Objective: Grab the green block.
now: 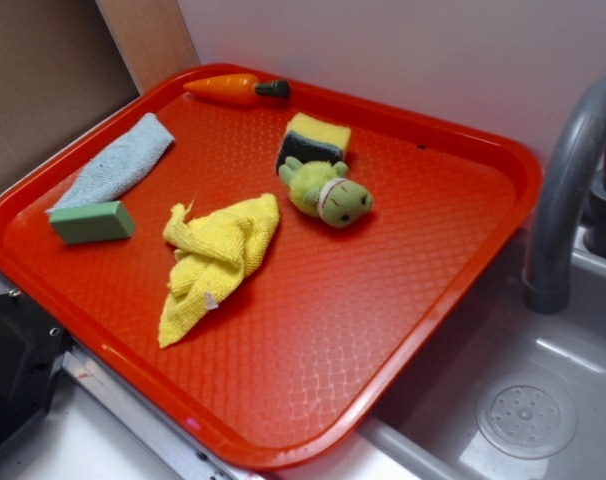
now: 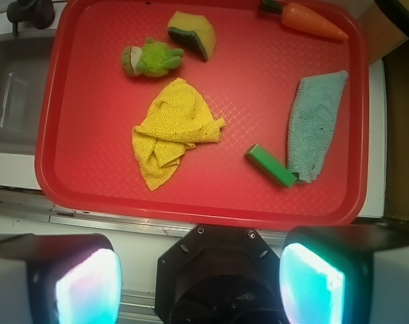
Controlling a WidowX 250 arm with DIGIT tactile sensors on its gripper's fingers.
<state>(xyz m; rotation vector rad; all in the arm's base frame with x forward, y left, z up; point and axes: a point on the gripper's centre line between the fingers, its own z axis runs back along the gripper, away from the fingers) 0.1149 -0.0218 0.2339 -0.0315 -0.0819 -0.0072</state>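
Note:
The green block (image 1: 92, 222) lies flat near the left edge of the red tray (image 1: 383, 330), next to a blue-grey cloth (image 1: 117, 162). From the wrist view the green block (image 2: 270, 165) shows at the tray's lower right, touching the blue-grey cloth (image 2: 316, 125). My gripper (image 2: 201, 283) hangs high above the tray's near edge, open, with nothing between its glowing pads (image 2: 311, 283). It does not show in the exterior view.
On the tray also lie a crumpled yellow cloth (image 1: 218, 258), a fuzzy green plush toy (image 1: 328, 195), a yellow-and-dark-green sponge (image 1: 313, 142) and a toy carrot (image 1: 233, 88). A grey faucet (image 1: 563, 190) and sink (image 1: 523, 400) are to the right. A black base (image 2: 218, 277) sits below the gripper.

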